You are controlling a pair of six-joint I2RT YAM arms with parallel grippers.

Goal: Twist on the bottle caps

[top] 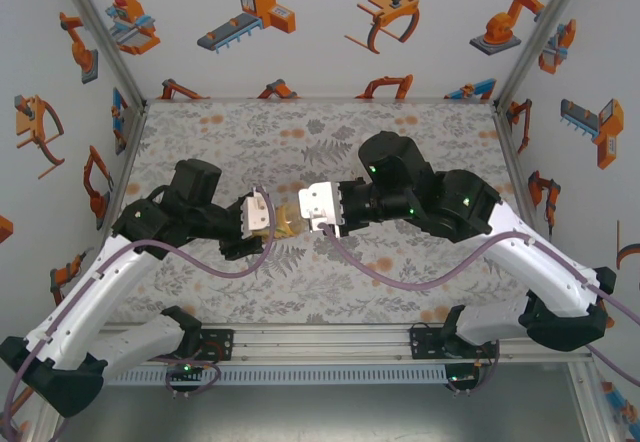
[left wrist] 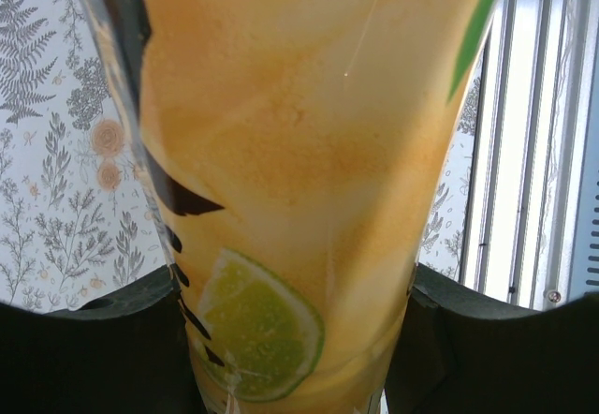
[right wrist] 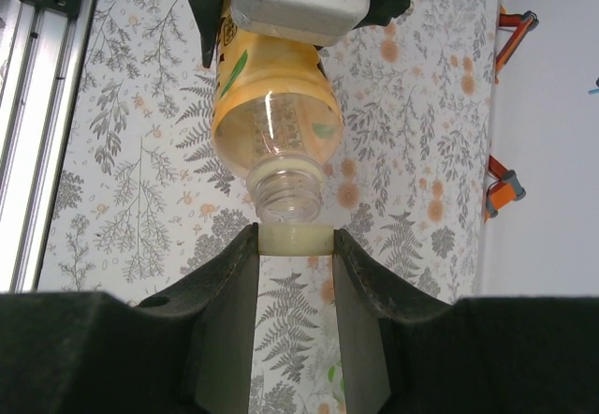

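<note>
Right gripper point(right wrist: 295, 238) pinches a pale yellow round plastic cap point(right wrist: 295, 241) at the mouth of the yellow-orange juice bottle point(right wrist: 276, 105) clamped in the left gripper point(left wrist: 290, 302), not yet screwed on.

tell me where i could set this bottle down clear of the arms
Bare cloth along the far strip of the table under the back wall, and a patch between the forearms and the front rail. Crowded at the centre, where the left gripper holding the juice bottle meets the right gripper with the pale cap.
</note>
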